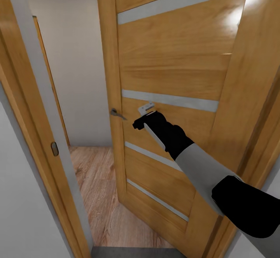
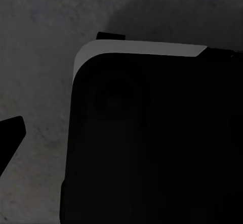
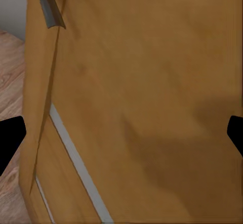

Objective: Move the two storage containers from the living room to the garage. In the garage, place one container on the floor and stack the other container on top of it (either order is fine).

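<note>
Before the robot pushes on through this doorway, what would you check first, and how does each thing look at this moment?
1. Door open wide enough: cannot tell; it stands ajar, with a gap to the door frame showing wood floor beyond.
2. Right gripper close to the door: ok, it is at the panel beside the handle.
3. Right gripper free: ok, its fingers are spread with only door panel between them.
4. Left gripper state: cannot tell; the left wrist view is dark.
5. Orange bins on board: cannot tell from these pictures.
6. Path beyond: ok as far as seen, bare wood floor.
</note>
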`<state>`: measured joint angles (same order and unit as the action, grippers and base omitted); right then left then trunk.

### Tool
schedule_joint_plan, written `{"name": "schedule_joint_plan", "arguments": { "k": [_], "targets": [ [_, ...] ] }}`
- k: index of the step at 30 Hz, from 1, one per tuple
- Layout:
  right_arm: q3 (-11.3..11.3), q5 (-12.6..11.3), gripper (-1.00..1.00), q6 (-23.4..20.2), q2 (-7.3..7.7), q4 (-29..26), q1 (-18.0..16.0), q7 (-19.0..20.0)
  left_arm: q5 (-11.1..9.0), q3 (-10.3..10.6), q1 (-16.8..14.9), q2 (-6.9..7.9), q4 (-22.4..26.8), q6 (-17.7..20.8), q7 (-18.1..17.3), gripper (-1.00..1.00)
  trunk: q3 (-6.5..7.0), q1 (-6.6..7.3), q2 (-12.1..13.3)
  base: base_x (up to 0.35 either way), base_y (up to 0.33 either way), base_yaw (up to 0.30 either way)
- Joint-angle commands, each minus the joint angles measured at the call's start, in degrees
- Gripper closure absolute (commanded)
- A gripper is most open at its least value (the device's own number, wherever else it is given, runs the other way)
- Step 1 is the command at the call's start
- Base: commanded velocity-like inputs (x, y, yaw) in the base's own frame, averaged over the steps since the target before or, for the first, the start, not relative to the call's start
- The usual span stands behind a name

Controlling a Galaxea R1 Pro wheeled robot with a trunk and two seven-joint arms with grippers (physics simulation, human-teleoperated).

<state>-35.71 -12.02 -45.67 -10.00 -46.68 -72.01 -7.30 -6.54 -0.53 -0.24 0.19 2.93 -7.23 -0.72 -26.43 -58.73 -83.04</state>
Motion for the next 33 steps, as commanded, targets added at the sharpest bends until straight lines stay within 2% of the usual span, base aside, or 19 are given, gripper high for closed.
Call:
{"name": "schedule_joint_plan", "arguments": {
  "k": [1,5,9,12,14,17,26,30,33],
  "targets": [
    [-0.20,-0.52,-1.00,0.01,0.00,0.96,-0.07,-1.32,-0.49,0.00,-0.02,-0.01,-0.03,-0.15,-0.08,-1.00,-0.06,0.00,-0.03,0.000,0.000,0.000],
    [-0.36,-0.11,-1.00,1.47,0.00,5.48,-0.14,-3.63,-0.49,0.00,-0.02,-0.01,-0.03,-0.15,-0.08,-1.00,-0.06,0.00,-0.03,0.000,0.000,0.000],
    [-0.60,0.10,-1.00,4.07,0.00,10.18,-0.45,-4.25,-0.49,0.00,-0.02,-0.01,-0.03,-0.17,-0.08,-1.00,-0.06,0.00,-0.03,0.000,0.000,0.000],
    [-0.65,-0.03,-1.00,5.72,0.00,13.56,-2.06,-4.34,-0.49,0.00,-0.02,-0.01,-0.03,-0.20,-0.08,-1.00,-0.06,0.00,-0.03,0.000,0.000,0.000],
    [-0.67,-0.34,-1.00,6.93,0.00,16.54,-4.28,-4.37,-0.49,0.00,-0.02,-0.01,-0.03,-0.22,-0.08,-1.00,-0.06,0.00,-0.03,0.000,0.000,0.000],
    [-0.66,-0.50,-1.00,7.43,0.00,18.22,-5.65,-4.38,-0.49,0.00,-0.02,-0.01,-0.03,-0.23,-0.08,-1.00,-0.06,0.00,-0.03,0.000,0.000,0.000],
    [-0.59,-0.49,-1.00,7.54,0.00,17.81,-6.14,-4.36,-0.55,-0.05,-0.02,0.02,-0.03,-0.23,0.15,-1.00,-0.06,0.00,-0.03,0.000,0.000,0.000],
    [-0.53,-0.61,-1.00,7.07,0.00,13.72,-6.13,-3.27,-0.64,-0.21,-0.02,0.01,-0.03,-0.23,0.51,-1.00,-0.06,0.00,-0.03,0.000,0.000,0.000],
    [-0.51,-0.70,-1.00,6.63,0.00,9.99,-6.13,-0.02,-0.66,-0.25,-0.02,-0.03,-0.03,-0.14,0.60,-1.00,-0.06,0.00,-0.03,0.000,0.000,0.000]
  ]
}}
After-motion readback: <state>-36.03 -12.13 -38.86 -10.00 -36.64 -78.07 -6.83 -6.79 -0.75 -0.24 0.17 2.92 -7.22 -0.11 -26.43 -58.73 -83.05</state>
